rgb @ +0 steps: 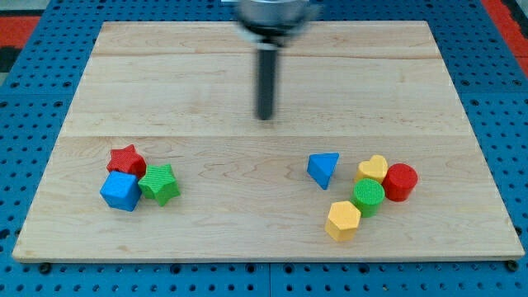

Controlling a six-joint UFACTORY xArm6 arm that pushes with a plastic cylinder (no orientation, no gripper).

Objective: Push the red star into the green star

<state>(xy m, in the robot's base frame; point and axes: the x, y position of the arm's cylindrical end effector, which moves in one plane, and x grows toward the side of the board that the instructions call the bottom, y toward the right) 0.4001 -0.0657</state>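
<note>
The red star [126, 158] lies at the view's lower left on the wooden board [264, 74]. The green star [160, 183] sits just right of and below it, touching or nearly touching it. A blue cube [120, 190] presses against both from below left. My tip [265, 117] is near the middle of the board, well to the right of and above the three blocks, touching none of them.
A blue triangle [322, 168] lies right of centre. Further right is a cluster: a yellow heart [373, 169], a red cylinder [400, 181], a green cylinder [368, 196] and a yellow hexagon [343, 220]. A blue pegboard surrounds the board.
</note>
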